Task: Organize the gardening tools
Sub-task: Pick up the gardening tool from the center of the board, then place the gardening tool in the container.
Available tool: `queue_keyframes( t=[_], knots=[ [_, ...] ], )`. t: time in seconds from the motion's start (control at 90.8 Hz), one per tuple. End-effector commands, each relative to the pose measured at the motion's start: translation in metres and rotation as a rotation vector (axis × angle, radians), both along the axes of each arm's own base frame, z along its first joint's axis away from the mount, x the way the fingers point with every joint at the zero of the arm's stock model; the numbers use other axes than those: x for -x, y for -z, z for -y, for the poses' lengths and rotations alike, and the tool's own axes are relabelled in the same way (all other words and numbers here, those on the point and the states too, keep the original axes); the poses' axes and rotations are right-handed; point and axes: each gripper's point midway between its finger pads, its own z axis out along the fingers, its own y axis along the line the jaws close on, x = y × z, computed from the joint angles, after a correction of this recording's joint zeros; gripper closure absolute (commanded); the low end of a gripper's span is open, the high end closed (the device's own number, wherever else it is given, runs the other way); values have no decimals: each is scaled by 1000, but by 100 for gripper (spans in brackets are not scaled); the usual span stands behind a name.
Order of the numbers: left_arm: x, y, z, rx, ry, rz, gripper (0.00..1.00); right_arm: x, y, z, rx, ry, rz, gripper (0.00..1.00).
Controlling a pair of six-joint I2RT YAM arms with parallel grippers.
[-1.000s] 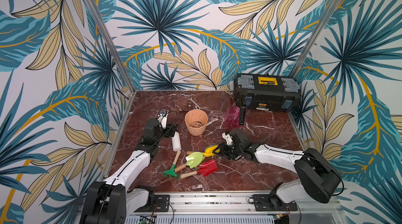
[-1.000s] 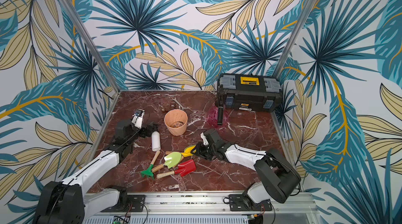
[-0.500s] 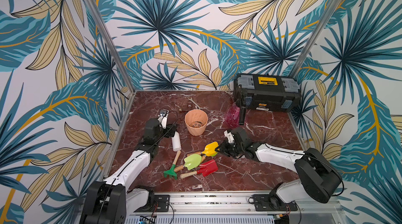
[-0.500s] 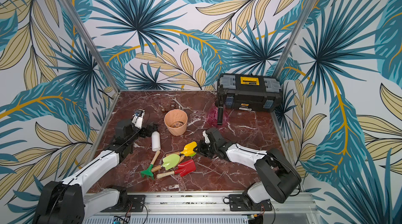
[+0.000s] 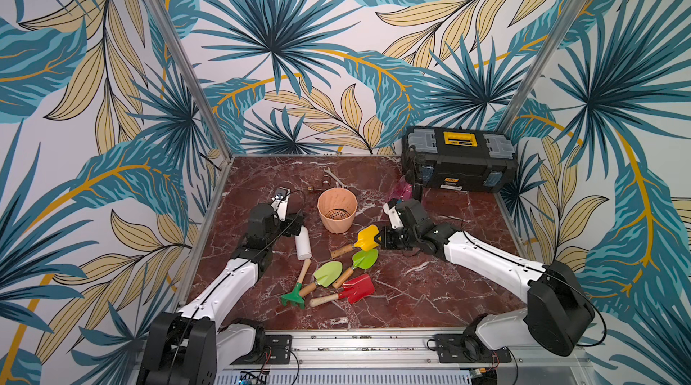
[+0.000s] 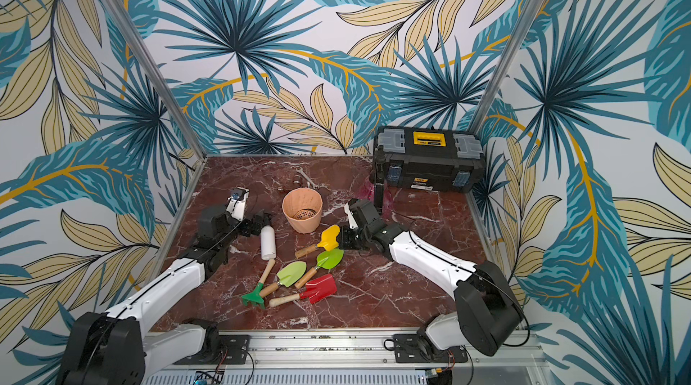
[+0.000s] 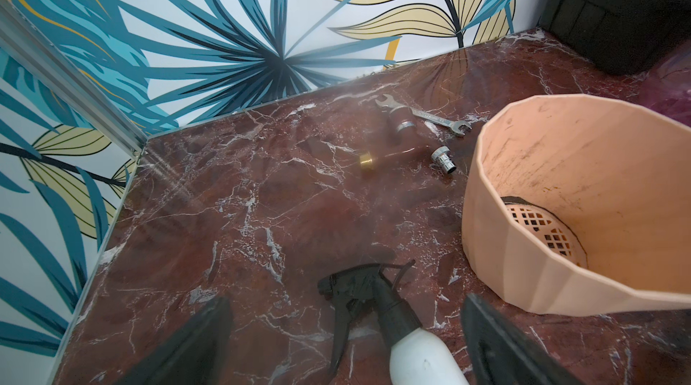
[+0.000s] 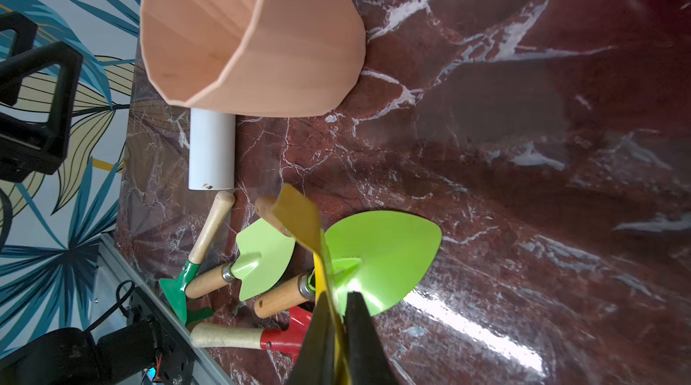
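**Peach pot upright, yellow scoop in your right grip**

Your peach pot (image 5: 336,211) stands upright mid-table. The left wrist view shows a perforated grate at its bottom. The black toolbox (image 5: 461,164) sits in the far right corner with its lid down.

Your right gripper (image 5: 382,241) is pinched almost closed on the blade of the yellow scoop (image 5: 367,237), just in front of the pot. Its fingers (image 8: 359,330) sandwich the thin yellow edge.

Your left gripper (image 7: 346,304) is spread wide and straddles the head of the spray bottle (image 7: 422,358), which lies on the marble. Whether it touches the bottle, you cannot tell.

The pointed lime-green trowel (image 5: 364,259), rounder lime-green trowel (image 5: 329,274), red shovel (image 5: 357,289) and green rake (image 5: 295,295) lie clustered nearer the front rail.
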Motion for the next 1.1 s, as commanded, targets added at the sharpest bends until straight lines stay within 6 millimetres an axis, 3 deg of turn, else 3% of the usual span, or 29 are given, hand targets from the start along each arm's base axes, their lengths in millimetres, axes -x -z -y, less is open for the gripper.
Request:
queue_keyframes(
  t=[0.0,0.264,0.429,0.76,0.859,1.09],
  knots=[
    [0,-20,4,19,13,53,0,2,0,15,154,-119,69,91],
    [-1,-20,4,22,13,55,0,-13,-49,16,271,-266,240,91],
    [-2,-19,5,21,15,56,0,-14,-85,4,261,-389,340,91],
    [-2,-18,4,21,14,54,0,-58,-157,-14,319,-374,506,91],
    [-1,-18,4,21,16,53,0,-73,-166,-21,344,-368,534,91],
    [-1,-16,5,19,20,50,0,-106,-163,-28,475,-345,552,91]
  ],
)
